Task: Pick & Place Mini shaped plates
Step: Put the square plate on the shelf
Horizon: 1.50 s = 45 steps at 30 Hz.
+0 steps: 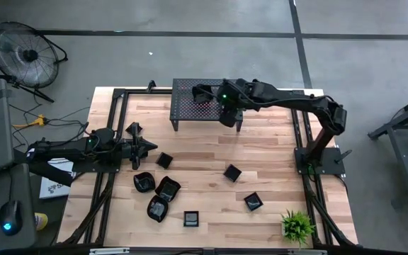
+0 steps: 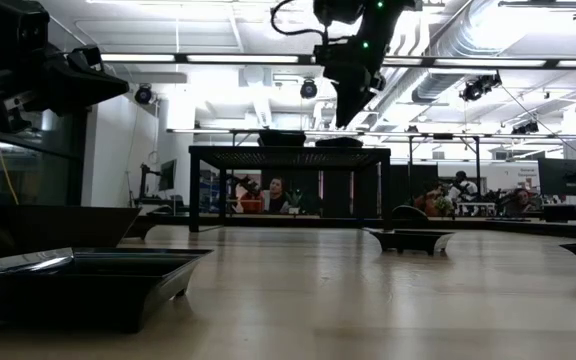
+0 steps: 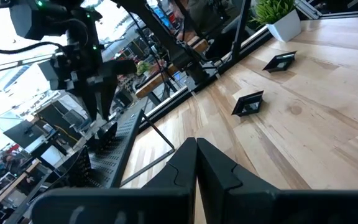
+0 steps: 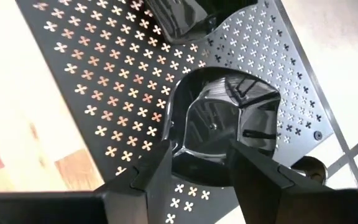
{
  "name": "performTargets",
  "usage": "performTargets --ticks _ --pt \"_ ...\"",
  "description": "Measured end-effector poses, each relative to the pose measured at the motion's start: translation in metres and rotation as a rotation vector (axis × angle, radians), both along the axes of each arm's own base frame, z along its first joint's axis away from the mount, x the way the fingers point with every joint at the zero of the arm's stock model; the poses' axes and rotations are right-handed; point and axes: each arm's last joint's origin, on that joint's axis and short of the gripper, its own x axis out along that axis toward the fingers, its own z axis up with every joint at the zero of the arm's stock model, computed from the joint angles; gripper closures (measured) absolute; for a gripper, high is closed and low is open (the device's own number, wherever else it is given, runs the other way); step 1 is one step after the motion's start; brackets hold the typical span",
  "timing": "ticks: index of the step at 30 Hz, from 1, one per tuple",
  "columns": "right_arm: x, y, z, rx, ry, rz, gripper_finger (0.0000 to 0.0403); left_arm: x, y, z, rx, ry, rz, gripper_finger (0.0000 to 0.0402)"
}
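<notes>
Right end effector (image 4: pixel 194 168) hung wide above a glossy plate (image 4: pixel 225 121) resting on the perforated stand (image 4: pixel 104 81). Left end effector (image 3: pixel 196 163) closed, empty, over the worktop (image 3: pixel 303 118).

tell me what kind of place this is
Probably a robotics lab or open workshop: a wooden table with two mounted arms, exposed ceiling ducts and strip lights overhead, and people at desks behind.

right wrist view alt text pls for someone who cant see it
The right gripper hangs with its two dark fingers spread open on either side of a glossy black mini plate sitting on the black perforated stand. A second black plate sits farther along the stand, and light wood table shows beside it.
</notes>
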Motion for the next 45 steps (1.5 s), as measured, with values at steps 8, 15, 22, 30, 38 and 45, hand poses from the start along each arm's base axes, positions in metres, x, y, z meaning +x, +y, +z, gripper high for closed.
performTargets --ticks 8,15,22,30,38,45 --pt "-0.012 0.032 0.018 0.048 -0.003 0.094 0.0254 0.000 0.000 0.000 0.000 0.000 0.000 0.0399" --pt "-0.031 0.057 0.026 0.271 -0.032 0.045 0.0261 0.000 0.000 0.000 0.000 0.000 0.000 0.0399" --pt "-0.067 0.089 -0.003 0.475 -0.104 -0.031 0.0263 0.000 0.000 0.000 0.000 0.000 0.000 0.0399" --pt "-0.109 0.131 -0.039 0.693 -0.122 -0.198 0.0263 0.000 0.000 0.000 0.000 0.000 0.000 0.0399" --pt "-0.128 0.170 -0.069 0.857 -0.003 -0.338 0.0263 0.000 0.000 0.000 0.000 0.000 0.000 0.0399" --pt "-0.123 0.201 -0.086 0.944 0.067 -0.389 0.0263 0.000 0.000 0.000 0.000 0.000 0.000 0.0399"
